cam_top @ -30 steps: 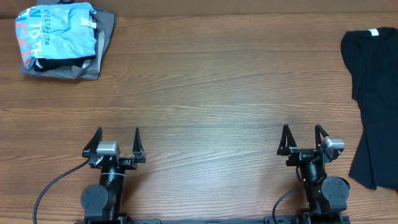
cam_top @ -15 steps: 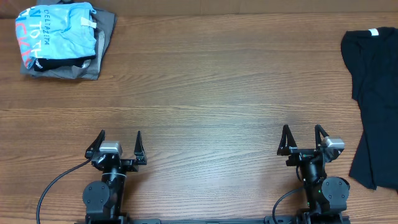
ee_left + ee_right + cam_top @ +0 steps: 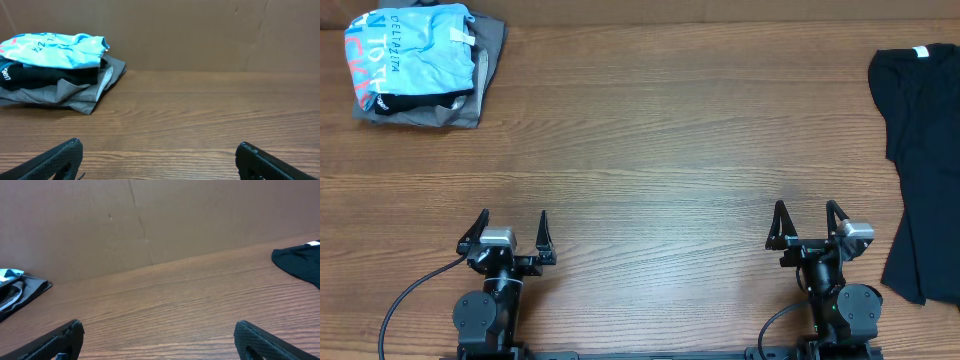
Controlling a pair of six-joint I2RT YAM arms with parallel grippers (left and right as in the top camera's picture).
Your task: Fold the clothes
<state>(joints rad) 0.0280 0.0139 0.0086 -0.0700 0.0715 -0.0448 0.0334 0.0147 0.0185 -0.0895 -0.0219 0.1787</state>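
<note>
A stack of folded clothes sits at the far left corner, with the light blue T-shirt (image 3: 415, 45) on top, a black one and a grey one (image 3: 485, 60) beneath. The stack also shows in the left wrist view (image 3: 55, 50). A black T-shirt (image 3: 925, 150) lies unfolded at the right edge, partly off the frame; its edge shows in the right wrist view (image 3: 300, 260). My left gripper (image 3: 512, 222) is open and empty near the front edge. My right gripper (image 3: 805, 213) is open and empty near the front right, just left of the black T-shirt.
The wooden table (image 3: 660, 140) spans the whole view. A brown cardboard wall (image 3: 200, 30) stands along its far edge.
My left gripper has shifted slightly downward. The right arm and the clothes have not moved.
</note>
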